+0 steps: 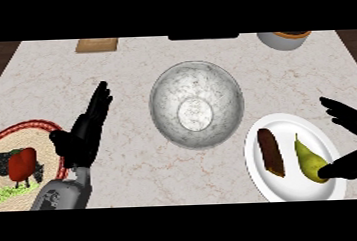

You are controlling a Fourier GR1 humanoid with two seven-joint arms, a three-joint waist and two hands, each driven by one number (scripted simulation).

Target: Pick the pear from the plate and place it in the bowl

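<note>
Right hand: at the right edge, fingers spread apart, thumb touching the pear's lower end.
Left hand: open, fingers up, resting beside the patterned plate.
Pear: lying on the white plate, beside a brown sausage.
Red pepper: on the patterned plate.
Bowl: grey, mid-counter, holding nothing.
Far edge: a board, a small pot.

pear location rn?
In the head view the pear lies on the white plate at lower right, beside a brown food item on its left, with the right hand at its lower end. The bowl sits up-left.
</note>
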